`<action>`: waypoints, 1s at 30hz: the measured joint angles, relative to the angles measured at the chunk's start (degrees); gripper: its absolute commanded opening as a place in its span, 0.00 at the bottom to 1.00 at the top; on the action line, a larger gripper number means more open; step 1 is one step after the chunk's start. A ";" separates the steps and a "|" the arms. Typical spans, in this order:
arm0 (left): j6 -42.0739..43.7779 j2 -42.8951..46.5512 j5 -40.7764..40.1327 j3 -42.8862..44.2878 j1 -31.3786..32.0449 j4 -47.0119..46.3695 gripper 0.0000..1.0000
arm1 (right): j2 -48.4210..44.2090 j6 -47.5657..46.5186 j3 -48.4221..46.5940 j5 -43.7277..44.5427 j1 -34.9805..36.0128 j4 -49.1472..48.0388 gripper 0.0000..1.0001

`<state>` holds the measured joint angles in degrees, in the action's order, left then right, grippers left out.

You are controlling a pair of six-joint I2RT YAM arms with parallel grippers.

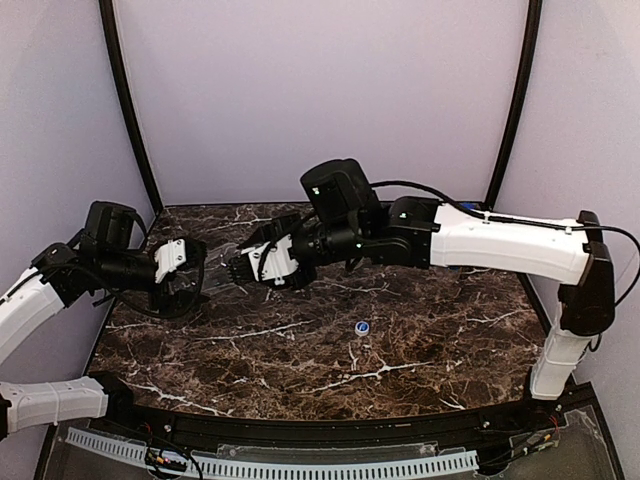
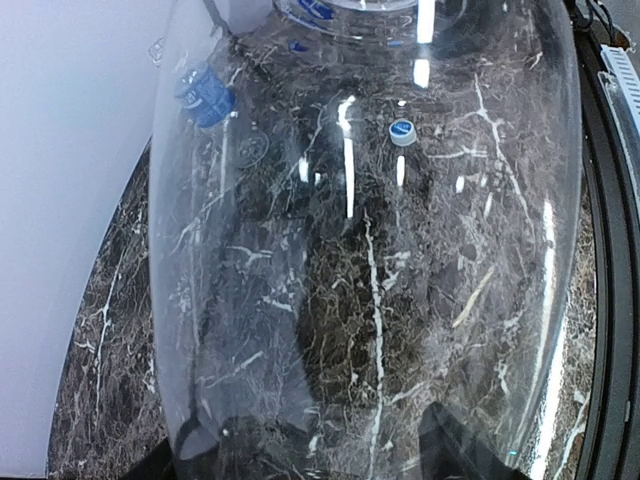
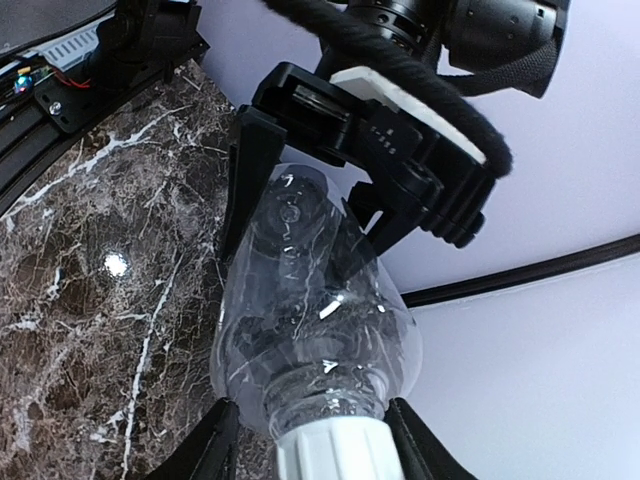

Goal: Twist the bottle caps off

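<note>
My gripper (image 3: 315,448) faces the neck of a clear bottle (image 3: 310,320), with one black finger on either side of its white cap (image 3: 335,452). The finger (image 3: 212,445) on the bench side stands just clear of the cap; the other looks to touch it. The bottle runs away from me, its far end clamped in the other gripper (image 3: 320,200). The dark marbled bench (image 3: 90,250) shows beside it, a pale wall (image 3: 540,380) behind, and a black braided cable (image 3: 400,70) above
</note>
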<state>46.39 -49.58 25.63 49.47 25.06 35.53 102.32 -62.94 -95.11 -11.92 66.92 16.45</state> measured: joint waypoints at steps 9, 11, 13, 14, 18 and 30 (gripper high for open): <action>-0.74 0.98 0.81 -0.02 0.26 -2.58 0.35 | -1.01 3.54 1.46 0.94 0.33 -4.83 0.94; -0.87 1.11 0.92 -0.02 0.26 -3.19 0.34 | -1.33 5.66 1.73 1.49 0.33 -5.95 0.99; -1.14 1.29 0.85 -0.04 0.26 -4.52 0.34 | -1.53 8.04 1.77 1.42 0.33 -6.88 0.99; -1.20 1.40 0.70 -0.07 0.26 -5.07 0.34 | -1.66 10.10 1.77 1.31 0.22 -7.21 0.99; -1.79 2.12 -2.03 -1.25 0.31 -9.46 0.34 | -2.54 21.03 1.75 -2.84 -1.64 -7.37 0.99; 0.57 2.78 -21.00 -8.94 0.31 -31.78 0.34 | -2.16 79.23 -4.31 -18.69 -14.82 -11.80 0.90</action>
<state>46.96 -46.81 4.62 40.53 25.36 3.75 100.16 16.29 -99.42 -30.61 52.10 4.64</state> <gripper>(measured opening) 0.677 0.845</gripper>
